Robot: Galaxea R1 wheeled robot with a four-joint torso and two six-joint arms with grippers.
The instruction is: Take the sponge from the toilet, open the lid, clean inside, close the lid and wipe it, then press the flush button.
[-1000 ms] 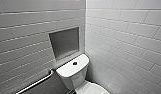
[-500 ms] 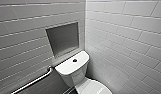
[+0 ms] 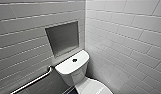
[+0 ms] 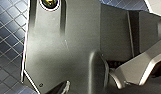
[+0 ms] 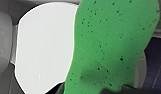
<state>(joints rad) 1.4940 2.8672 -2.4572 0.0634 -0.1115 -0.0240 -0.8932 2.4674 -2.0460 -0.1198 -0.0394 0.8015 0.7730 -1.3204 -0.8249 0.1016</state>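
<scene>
Sponge point(image 5: 111, 45) over closed lid point(image 5: 43, 47) | flush button point(image 3: 74, 60) centred on tank top point(image 3: 67, 67)

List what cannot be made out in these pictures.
- Head view: the lid is cut off by the bottom edge.
- Right wrist view: the sponge hides part of the lid.
- Left wrist view: the robot's dark plate covers most of the floor.
</scene>
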